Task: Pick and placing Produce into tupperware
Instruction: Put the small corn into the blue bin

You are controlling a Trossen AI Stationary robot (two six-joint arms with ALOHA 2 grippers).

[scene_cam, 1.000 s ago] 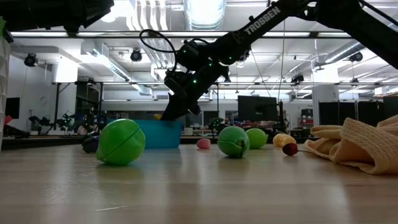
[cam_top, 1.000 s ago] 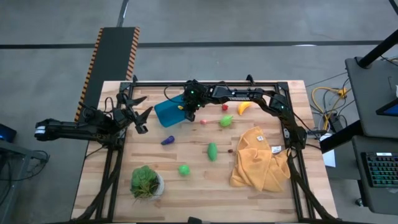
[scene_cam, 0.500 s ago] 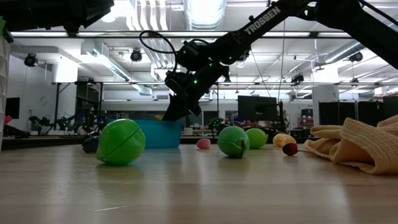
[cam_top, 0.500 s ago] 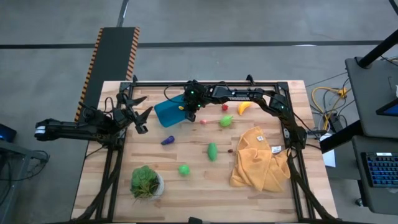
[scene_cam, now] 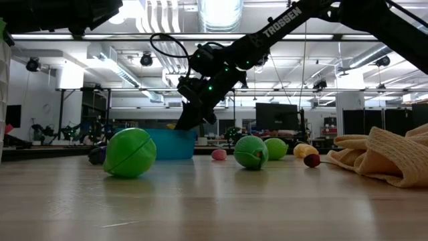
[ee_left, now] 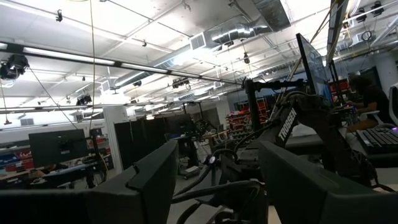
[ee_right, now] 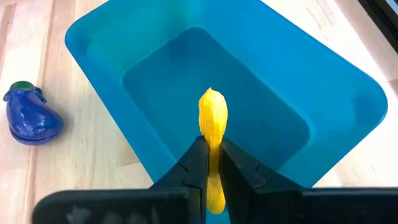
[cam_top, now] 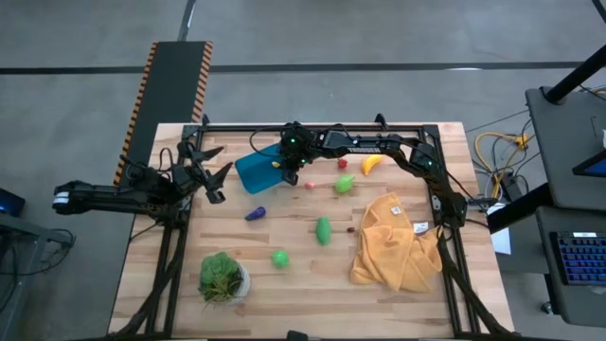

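The teal-blue tupperware (cam_top: pixel 258 169) (ee_right: pixel 261 93) stands on its base near the table's far edge, left of centre. My right gripper (cam_top: pixel 285 173) (ee_right: pixel 211 148) hangs over its inside, shut on a small yellow produce piece (ee_right: pixel 212 115). On the table lie a purple eggplant (cam_top: pixel 256 214) (ee_right: pixel 28 115), a yellow banana (cam_top: pixel 370 164), green pieces (cam_top: pixel 343 185) (cam_top: pixel 323 230) (cam_top: pixel 279 258) and tiny red pieces (cam_top: pixel 342 163) (cam_top: pixel 309 185). My left gripper (cam_top: pixel 210 176) (ee_left: pixel 214 186) waits open at the table's left edge, clear of everything. My right gripper pinches the yellow piece between its two fingers (ee_right: pixel 196 163), coming from above and pointing down into the tupperware. The fingers are on the piece's near half (ee_right: pixel 213 140); its free end (ee_right: pixel 212 99) sticks out past the fingertips. The piece is lifted clear above the tub's floor.
A mustard-yellow cloth (cam_top: pixel 393 246) lies crumpled at the table's right. A leafy plant in a white pot (cam_top: pixel 222 277) stands near the near-left corner. In the low view a green ball (scene_cam: pixel 129 152) sits in front of the tub (scene_cam: pixel 170 143).
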